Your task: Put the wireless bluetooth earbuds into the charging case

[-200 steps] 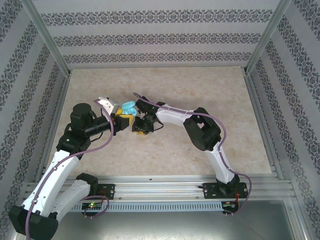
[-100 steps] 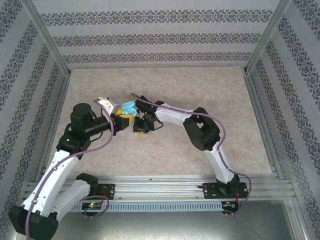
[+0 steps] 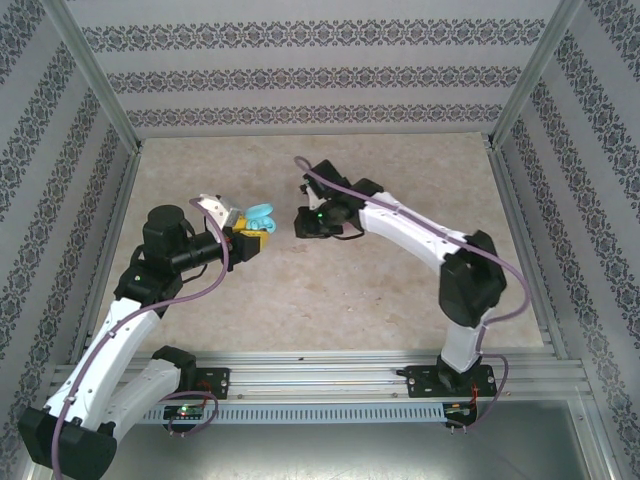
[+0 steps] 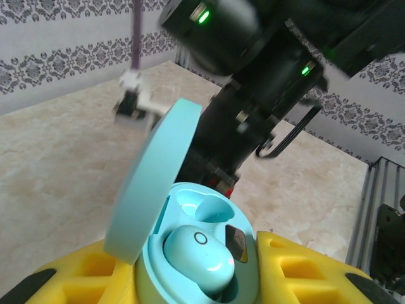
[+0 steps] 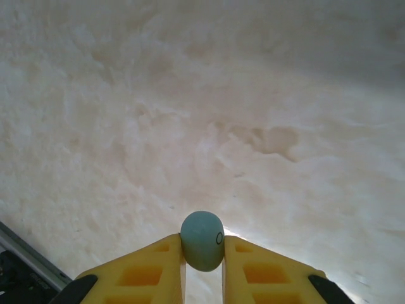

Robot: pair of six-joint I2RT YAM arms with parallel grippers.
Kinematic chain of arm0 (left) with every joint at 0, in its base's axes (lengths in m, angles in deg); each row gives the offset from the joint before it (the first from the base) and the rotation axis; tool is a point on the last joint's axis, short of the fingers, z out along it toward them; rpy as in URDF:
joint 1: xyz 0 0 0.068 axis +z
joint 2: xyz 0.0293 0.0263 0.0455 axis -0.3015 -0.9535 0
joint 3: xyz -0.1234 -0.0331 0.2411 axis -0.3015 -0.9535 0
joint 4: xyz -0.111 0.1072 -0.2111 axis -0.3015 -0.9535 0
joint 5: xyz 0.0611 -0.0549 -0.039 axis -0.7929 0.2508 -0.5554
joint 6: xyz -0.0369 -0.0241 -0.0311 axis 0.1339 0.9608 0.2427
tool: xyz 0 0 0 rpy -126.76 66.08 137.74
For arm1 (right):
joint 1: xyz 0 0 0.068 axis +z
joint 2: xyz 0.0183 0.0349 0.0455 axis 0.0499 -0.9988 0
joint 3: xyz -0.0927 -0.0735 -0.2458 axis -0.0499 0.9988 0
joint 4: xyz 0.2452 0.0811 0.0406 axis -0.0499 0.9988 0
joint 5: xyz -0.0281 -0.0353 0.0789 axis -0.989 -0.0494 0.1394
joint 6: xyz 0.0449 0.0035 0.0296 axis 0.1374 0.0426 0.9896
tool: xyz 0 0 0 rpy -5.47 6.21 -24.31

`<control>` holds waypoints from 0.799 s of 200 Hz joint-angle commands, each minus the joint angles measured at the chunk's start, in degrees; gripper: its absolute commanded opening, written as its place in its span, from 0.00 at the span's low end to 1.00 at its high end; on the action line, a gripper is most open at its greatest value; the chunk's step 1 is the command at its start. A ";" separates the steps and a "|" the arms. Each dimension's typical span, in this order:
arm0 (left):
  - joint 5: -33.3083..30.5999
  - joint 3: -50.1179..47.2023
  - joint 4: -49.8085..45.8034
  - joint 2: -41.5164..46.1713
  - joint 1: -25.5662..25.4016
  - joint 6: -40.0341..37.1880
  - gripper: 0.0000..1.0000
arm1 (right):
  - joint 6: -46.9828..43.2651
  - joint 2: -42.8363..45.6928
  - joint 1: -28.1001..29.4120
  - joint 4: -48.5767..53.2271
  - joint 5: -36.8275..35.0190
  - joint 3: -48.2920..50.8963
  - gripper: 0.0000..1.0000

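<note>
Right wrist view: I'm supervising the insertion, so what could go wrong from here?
The earbud is pinched only at the right gripper's fingertips; being round, it could slip or rotate. The case in the left gripper has one free socket beside a seated bud, close under the raised lid; a misaligned approach might hit either.

This is a robotics lab cell, a built test booth and not a lived-in room. Bare aluminium posts [image 3: 100, 85] frame flat walls [image 3: 320, 75] papered in a striped damask print (the same print stands behind the desk in the left wrist view). The desk [image 3: 330, 300] is a plain marble-look sheet boxed in by metal edging. Along its near edge runs a slotted aluminium rail [image 3: 330, 372], and two white-and-black robot arms, the left arm [image 3: 125, 325] and the right arm [image 3: 410, 228], are bolted to it. Purple cables [image 3: 218, 272] loop along them, and green status lights [image 4: 201, 12] glow on the housings.
</note>
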 commanded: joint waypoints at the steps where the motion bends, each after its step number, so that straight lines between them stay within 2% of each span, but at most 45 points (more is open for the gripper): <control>1: 3.39 0.42 4.25 -0.73 -0.55 1.47 0.23 | -4.02 6.39 -0.80 3.86 -5.22 2.91 0.18; 34: 5.38 0.17 7.90 -1.99 -0.56 2.41 0.23 | -7.78 15.10 -0.42 5.94 -7.71 2.92 0.17; 65: 6.46 0.87 9.39 -3.52 -0.54 3.30 0.23 | -10.57 19.44 2.19 7.83 -10.07 -0.32 0.16; 111: 7.75 1.43 10.88 -4.71 -0.54 4.84 0.23 | -13.56 20.41 6.69 8.58 -10.44 -6.57 0.16; 160: 8.92 1.59 11.07 -4.87 -0.49 5.94 0.23 | -16.58 18.97 8.70 8.50 -9.27 -10.63 0.16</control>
